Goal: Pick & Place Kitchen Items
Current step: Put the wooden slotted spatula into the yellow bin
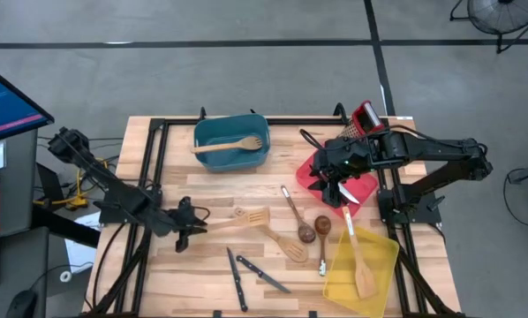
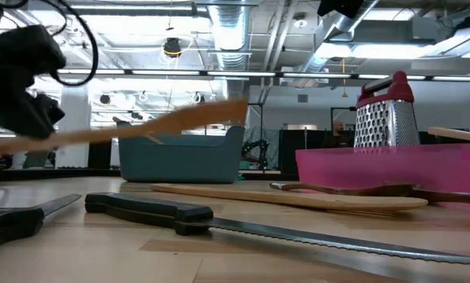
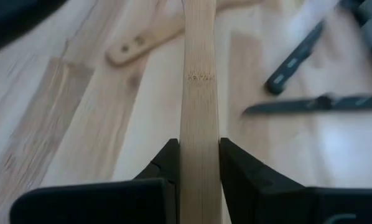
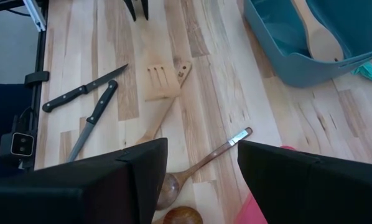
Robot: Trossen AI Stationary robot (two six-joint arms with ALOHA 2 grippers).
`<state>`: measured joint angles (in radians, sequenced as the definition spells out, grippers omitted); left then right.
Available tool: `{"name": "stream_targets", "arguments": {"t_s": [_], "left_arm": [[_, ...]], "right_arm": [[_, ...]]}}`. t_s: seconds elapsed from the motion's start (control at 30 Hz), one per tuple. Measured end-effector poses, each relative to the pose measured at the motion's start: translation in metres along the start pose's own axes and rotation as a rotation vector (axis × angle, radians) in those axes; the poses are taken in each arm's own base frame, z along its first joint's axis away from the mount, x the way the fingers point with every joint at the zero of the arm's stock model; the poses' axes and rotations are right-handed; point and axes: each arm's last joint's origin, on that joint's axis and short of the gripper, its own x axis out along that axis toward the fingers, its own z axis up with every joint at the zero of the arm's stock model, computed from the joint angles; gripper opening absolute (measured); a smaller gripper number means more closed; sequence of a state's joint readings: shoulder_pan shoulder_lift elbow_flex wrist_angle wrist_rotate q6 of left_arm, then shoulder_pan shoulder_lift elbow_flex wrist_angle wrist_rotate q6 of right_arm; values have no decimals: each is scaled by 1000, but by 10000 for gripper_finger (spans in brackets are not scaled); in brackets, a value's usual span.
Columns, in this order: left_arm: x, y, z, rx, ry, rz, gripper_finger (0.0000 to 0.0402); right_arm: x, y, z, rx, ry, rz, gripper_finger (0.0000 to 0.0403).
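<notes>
Butcher-block table: the left claw pinches a slotted wooden turner by its handle (stamp unreadable); the right claw gapes empty above the red bin.

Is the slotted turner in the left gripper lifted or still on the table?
Lifted: low view shows the slotted turner above the table, left gripper shut on its handle.
</notes>
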<state>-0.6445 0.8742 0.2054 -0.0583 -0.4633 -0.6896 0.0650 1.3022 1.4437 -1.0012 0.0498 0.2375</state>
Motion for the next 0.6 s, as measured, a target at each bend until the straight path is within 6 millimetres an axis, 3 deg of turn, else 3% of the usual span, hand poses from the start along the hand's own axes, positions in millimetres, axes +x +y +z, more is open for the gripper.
{"name": "stream_targets", "arguments": {"t_s": [0.33,0.6], "left_arm": [[-26,-2,23,-125,-196,-156,59],[-50,-7,48,-147,-456,-306,60]], "right_arm": [[-18,5,-6,-19,-33,32,205],[-35,11,-12,-20,-77,68,205]]}}
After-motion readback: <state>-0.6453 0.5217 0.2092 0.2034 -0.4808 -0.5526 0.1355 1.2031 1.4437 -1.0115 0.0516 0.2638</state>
